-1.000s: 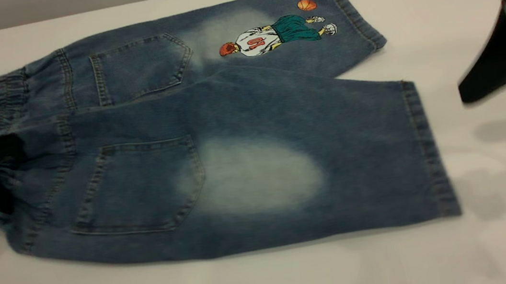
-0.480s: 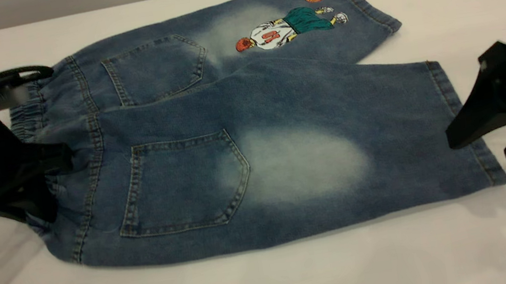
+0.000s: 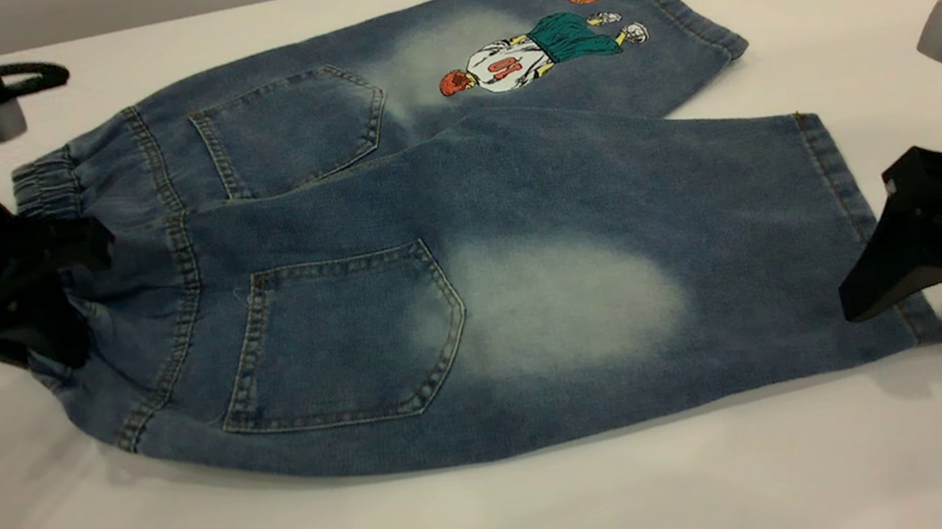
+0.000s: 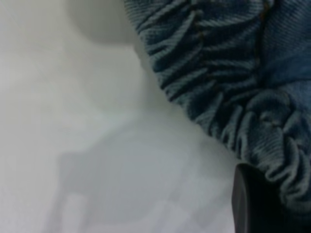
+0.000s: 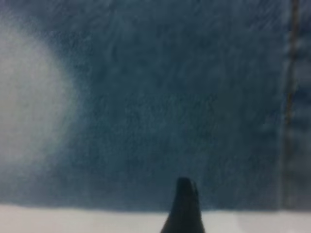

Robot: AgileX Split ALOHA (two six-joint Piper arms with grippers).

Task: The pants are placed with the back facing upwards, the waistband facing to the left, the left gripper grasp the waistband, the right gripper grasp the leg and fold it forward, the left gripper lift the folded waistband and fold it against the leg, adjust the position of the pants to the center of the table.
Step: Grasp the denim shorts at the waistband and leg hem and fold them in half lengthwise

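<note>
While you watch from the exterior camera, the wide white tabletop (image 3: 503,521) lies bare nearest you. On it the faded blue denim pants (image 3: 518,205) lie flat, back pockets up. Your near, plain leg with the pale oval patch (image 3: 566,302) ends at a stitched hem, where the black right hand (image 3: 934,302) stands with its two fingers spread, one tip over the hem corner, gripping nothing. At the opposite end your black left hand (image 3: 69,287) is closed on the gathered dark elastic waistband (image 3: 52,185), bunching it. Farthest off lies the leg with the basketball-player print (image 3: 540,54).
</note>
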